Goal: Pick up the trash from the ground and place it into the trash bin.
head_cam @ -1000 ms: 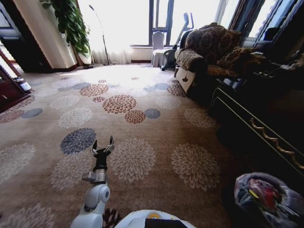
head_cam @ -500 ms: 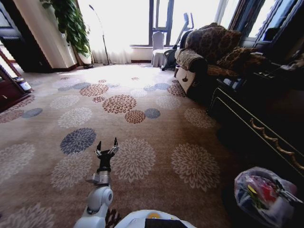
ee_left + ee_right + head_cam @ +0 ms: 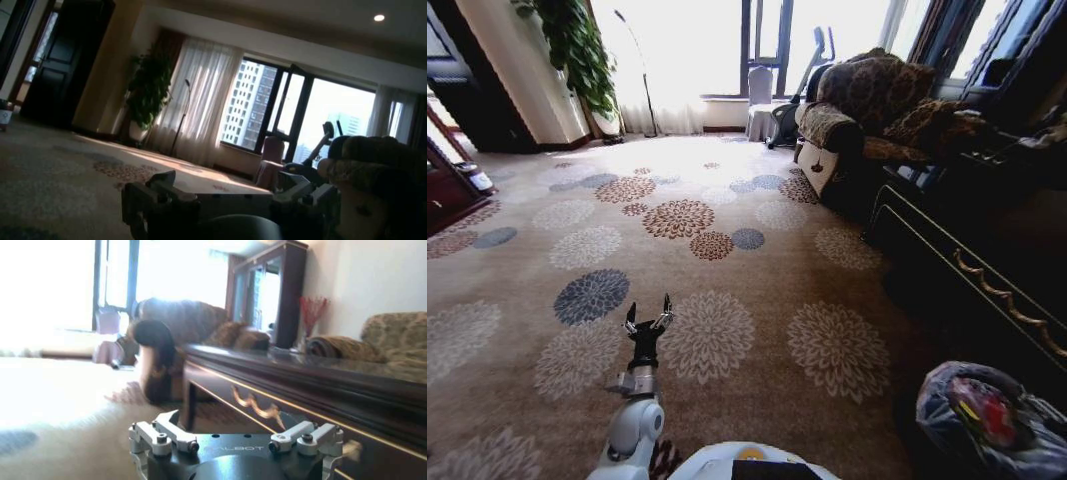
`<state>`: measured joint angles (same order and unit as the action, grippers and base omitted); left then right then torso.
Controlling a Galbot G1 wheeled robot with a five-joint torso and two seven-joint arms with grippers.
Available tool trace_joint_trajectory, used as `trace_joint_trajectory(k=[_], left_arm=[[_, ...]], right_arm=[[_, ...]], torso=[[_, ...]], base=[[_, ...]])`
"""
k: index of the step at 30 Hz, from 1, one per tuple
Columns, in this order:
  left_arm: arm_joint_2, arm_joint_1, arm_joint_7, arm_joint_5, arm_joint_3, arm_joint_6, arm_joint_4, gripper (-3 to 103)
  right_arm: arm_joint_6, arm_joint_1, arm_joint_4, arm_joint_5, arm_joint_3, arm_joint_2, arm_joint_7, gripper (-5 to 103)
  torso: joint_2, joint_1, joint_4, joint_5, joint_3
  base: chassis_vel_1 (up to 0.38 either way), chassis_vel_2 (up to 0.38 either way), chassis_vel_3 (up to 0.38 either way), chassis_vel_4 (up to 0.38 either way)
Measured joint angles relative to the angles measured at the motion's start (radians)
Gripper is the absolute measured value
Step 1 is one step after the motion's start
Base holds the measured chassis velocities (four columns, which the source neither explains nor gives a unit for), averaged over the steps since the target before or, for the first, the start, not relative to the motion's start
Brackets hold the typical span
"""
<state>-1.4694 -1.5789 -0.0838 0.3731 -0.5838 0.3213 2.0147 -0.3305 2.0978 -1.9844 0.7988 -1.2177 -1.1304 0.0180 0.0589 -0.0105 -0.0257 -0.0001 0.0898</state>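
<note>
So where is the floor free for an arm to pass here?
Bare carpet spreads from the open left gripper to the armchair and the window. It is crowded on the right: the lined trash bin sits beside the dark cabinet.

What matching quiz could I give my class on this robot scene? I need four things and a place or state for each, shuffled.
Things:
1. left gripper
2. trash bin
3. sofa
4. plant

Places or states:
A. far left, by the curtain
B. open, low over the carpet
C. near right corner, bag-lined, litter inside
D. far right, beside the window

Pairs: 1-B, 2-C, 3-D, 4-A
</note>
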Motion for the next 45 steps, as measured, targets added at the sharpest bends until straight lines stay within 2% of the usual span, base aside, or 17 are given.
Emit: trace_joint_trajectory(k=[5, 6, 7, 9, 10, 12, 13, 17, 22, 24, 26, 27, 29, 32, 38, 45], left_arm=[[0.023, -0.047, 0.019, 0.009, -0.001, -0.092, 0.089, 100], [0.023, -0.047, 0.019, 0.009, -0.001, -0.092, 0.089, 100], [0.027, -0.077, 0.023, 0.007, 0.004, -0.142, 0.138, 100], [0.033, -0.141, 0.029, -0.012, 0.028, -0.218, 0.233, 100], [0.033, -0.141, 0.029, -0.012, 0.028, -0.218, 0.233, 100], [0.041, -0.205, 0.033, -0.055, 0.06, -0.248, 0.298, 100], [0.041, -0.205, 0.033, -0.055, 0.06, -0.248, 0.298, 100], [0.017, -0.351, 0.032, -0.19, 0.114, -0.229, 0.382, 100], [-0.003, -0.433, 0.033, -0.24, 0.137, -0.209, 0.424, 100], [-0.005, -0.47, 0.033, -0.257, 0.15, -0.204, 0.454, 100], [-0.004, -0.477, 0.033, -0.261, 0.152, -0.202, 0.463, 100], [0.001, -0.488, 0.033, -0.265, 0.153, -0.193, 0.478, 100], [0.003, -0.49, 0.033, -0.267, 0.153, -0.186, 0.481, 100], [-0.015, -0.51, 0.023, -0.294, 0.152, -0.139, 0.484, 100], [-0.03, -0.504, -0.001, -0.343, 0.188, -0.138, 0.472, 100], [-0.03, -0.495, -0.01, -0.346, 0.193, -0.139, 0.462, 100]], right_arm=[[0.063, -0.027, -0.228, -0.016, 0.095, -0.024, 0.0, 100], [0.063, -0.027, -0.228, -0.016, 0.095, -0.024, 0.0, 100], [0.097, -0.066, -0.301, -0.053, 0.146, -0.037, 0.0, 100], [0.157, -0.144, -0.402, -0.131, 0.269, -0.065, 0.0, 100], [0.157, -0.144, -0.402, -0.131, 0.269, -0.065, 0.0, 100], [0.192, -0.214, -0.437, -0.207, 0.375, -0.083, 0.0, 100], [0.192, -0.214, -0.437, -0.207, 0.375, -0.083, 0.0, 100], [0.224, -0.277, -0.424, -0.355, 0.491, -0.144, 0.0, 100], [0.268, -0.279, -0.392, -0.441, 0.488, -0.175, 0.0, 100], [0.331, -0.279, -0.388, -0.47, 0.469, -0.201, 0.0, 100], [0.349, -0.277, -0.39, -0.474, 0.467, -0.21, 0.0, 100], [0.388, -0.266, -0.41, -0.479, 0.467, -0.241, 0.0, 100], [0.4, -0.26, -0.422, -0.481, 0.47, -0.256, 0.0, 100], [0.435, -0.25, -0.455, -0.49, 0.493, -0.289, 0.0, 100], [0.438, -0.246, -0.459, -0.492, 0.496, -0.291, 0.0, 100], [0.438, -0.245, -0.459, -0.491, 0.496, -0.29, 0.0, 100]], torso=[[0.0, 0.0, -0.0001, -0.0007, 0.0], [0.0, 0.0, -0.0001, -0.0007, 0.0], [0.0, 0.0, -0.0003, 0.0005, 0.0], [0.0, 0.0, -0.0001, -0.001, 0.0], [0.0, 0.0, -0.0001, -0.001, 0.0], [0.0, 0.0, -0.0003, 0.0004, 0.0], [0.0, 0.0, -0.0003, 0.0004, 0.0], [0.0, 0.0, -0.0001, -0.0001, 0.0], [0.0, 0.0, -0.0002, 0.0002, 0.0], [0.0, 0.0, -0.0002, 0.0002, 0.0], [0.0, 0.0, -0.0002, 0.0003, 0.0], [0.0, 0.0, -0.0003, 0.0003, 0.0], [0.0, 0.0, 0.0001, -0.0001, 0.0], [0.0, 0.0, -0.0003, -0.0001, 0.0], [0.0, 0.0, -0.0002, 0.0002, 0.0], [0.0, 0.0, -0.0002, 0.0002, 0.0]], base=[[0.0, 0.0, 0.0, 0.0], [0.0, 0.0, 0.0, 0.0], [0.0, 0.0, 0.0, 0.0], [0.0, 0.0, 0.0, 0.0], [0.0, 0.0, 0.0, 0.0], [0.0, 0.0, 0.0, 0.0], [0.0, 0.0, 0.0, 0.0], [0.0, 0.0, 0.0, 0.0], [0.0, 0.0, 0.0, 0.0], [0.0, 0.0, 0.0, 0.0], [0.0, 0.0, 0.0, 0.0], [0.0, 0.0, 0.0, 0.0], [0.0, 0.0, 0.0, 0.0], [0.0, 0.0, 0.0, 0.0], [0.0, 0.0, 0.0, 0.0], [0.0, 0.0, 0.0, 0.0]])
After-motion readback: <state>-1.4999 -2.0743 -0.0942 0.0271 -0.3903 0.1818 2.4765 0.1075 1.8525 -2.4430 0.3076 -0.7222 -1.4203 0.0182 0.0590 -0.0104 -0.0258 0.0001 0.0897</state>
